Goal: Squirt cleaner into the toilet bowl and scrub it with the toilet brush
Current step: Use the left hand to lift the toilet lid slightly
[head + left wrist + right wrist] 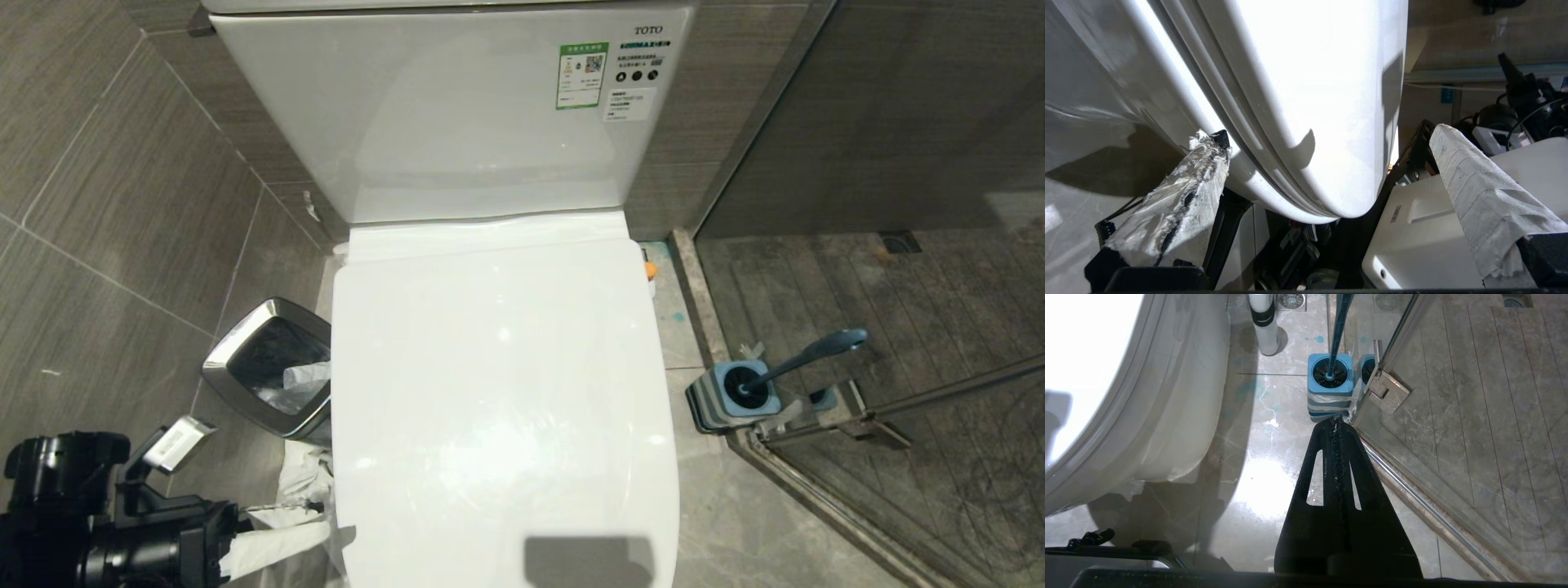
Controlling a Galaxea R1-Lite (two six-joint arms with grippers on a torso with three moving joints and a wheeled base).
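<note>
The left gripper (1327,179) sat low at the robot's left, beside the front left edge of the toilet, its paper-wrapped fingers (1180,204) spread wide with nothing between them. In the left wrist view one finger lay close under the rim of the closed toilet lid (498,392) and the other stood well apart from it. The right gripper (1336,421) hung over the floor on the toilet's right, its black fingers pressed together and empty, pointing toward the toilet brush (1336,330). That brush stood in its square blue-grey holder (1329,392) by the glass shower door's hinge (1387,388), its handle leaning away. Left of the toilet stood a silver-rimmed waste bin (245,359). Further back, only the cleaner's orange cap (650,269) peeked out beside the lid, near the tank (457,114).
</note>
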